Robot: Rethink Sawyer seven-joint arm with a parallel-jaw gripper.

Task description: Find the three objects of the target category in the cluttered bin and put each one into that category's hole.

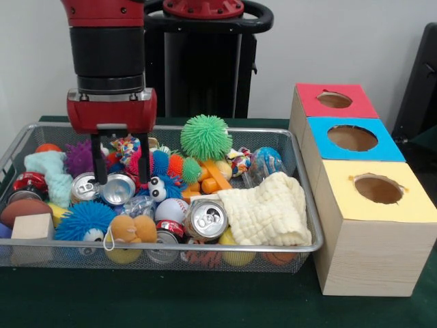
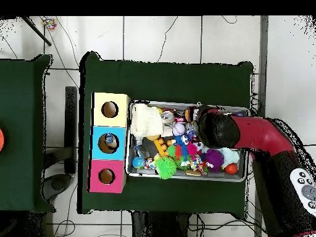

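My gripper (image 1: 122, 179) hangs open over the left part of the wire bin (image 1: 304, 205). Its two black fingers (image 1: 100, 167) stand either side of an upright silver can (image 1: 117, 188), just above its rim, gripping nothing. A second silver can (image 1: 85, 186) stands right beside it. Another can (image 1: 206, 219) lies tilted near the bin's front, and a red can (image 1: 30, 183) sits at the far left. In the overhead view the red arm (image 2: 216, 128) covers the gripper and the cans beneath it. Red (image 1: 334, 100), blue (image 1: 352, 138) and yellow (image 1: 377, 188) box holes stand to the right.
The bin is packed with a green spiky ball (image 1: 205, 135), blue fuzzy toys (image 1: 85, 219), a cream cloth (image 1: 268, 212), a baseball (image 1: 171, 210), a wooden block (image 1: 31, 226) and orange pieces (image 1: 215, 174). In the overhead view, something lies in the blue box hole (image 2: 110, 142).
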